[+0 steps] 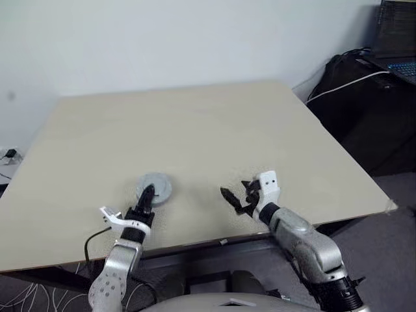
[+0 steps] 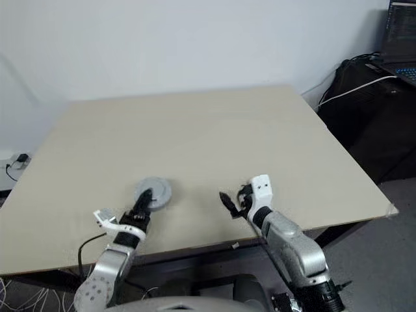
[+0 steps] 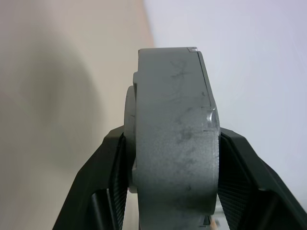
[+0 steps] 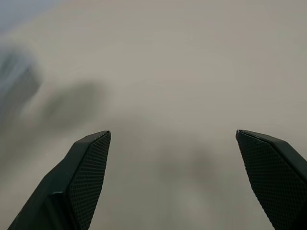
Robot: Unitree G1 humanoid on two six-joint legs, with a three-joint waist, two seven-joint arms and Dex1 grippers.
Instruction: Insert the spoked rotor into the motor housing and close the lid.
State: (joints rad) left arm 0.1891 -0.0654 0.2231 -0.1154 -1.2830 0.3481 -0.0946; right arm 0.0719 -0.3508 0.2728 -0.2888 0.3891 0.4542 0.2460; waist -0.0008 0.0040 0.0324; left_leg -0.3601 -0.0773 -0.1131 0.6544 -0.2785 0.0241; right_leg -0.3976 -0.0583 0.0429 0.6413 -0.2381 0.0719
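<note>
A light grey round motor housing lies flat low over the near left part of the beige table (image 1: 195, 123). My left gripper (image 1: 147, 195) is shut on the motor housing. In the left wrist view the motor housing shows edge-on, a black finger (image 3: 103, 167) pressed on each face. My right gripper (image 1: 238, 195) hovers just above the table to the housing's right, open and empty, and its wide-apart fingertips (image 4: 91, 163) frame bare tabletop. The spoked rotor is out of view.
The table's front edge (image 1: 214, 242) runs just behind both grippers. A black bag (image 1: 364, 97) with a white cable and a laptop (image 1: 398, 39) stand beyond the table's right side. Cables lie on the floor at the left (image 1: 8, 159).
</note>
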